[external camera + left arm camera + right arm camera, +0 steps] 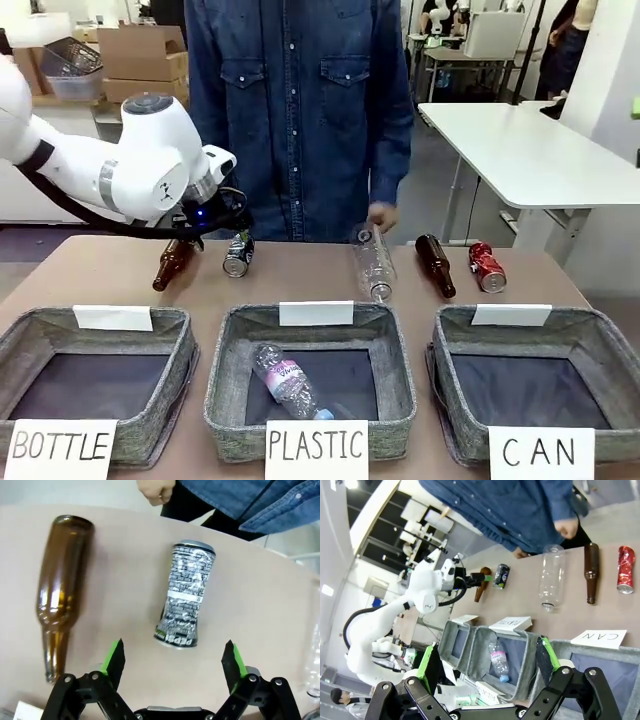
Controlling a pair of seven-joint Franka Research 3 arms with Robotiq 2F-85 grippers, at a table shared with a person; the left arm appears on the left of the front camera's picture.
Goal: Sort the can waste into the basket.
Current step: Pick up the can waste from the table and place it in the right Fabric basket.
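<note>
L hand (174, 645) spread wide above black can (185, 595), red can (487, 267) near CAN basket (447, 385)

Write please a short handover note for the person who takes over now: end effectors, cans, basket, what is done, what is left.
Left end effector: open, poised over the black-and-silver can, not touching it.
Right end effector: open, holding nothing.
That can lies beside a brown bottle; the red can lies behind the CAN basket.
Done: nothing, no can is in the basket.
Left: both cans.
</note>
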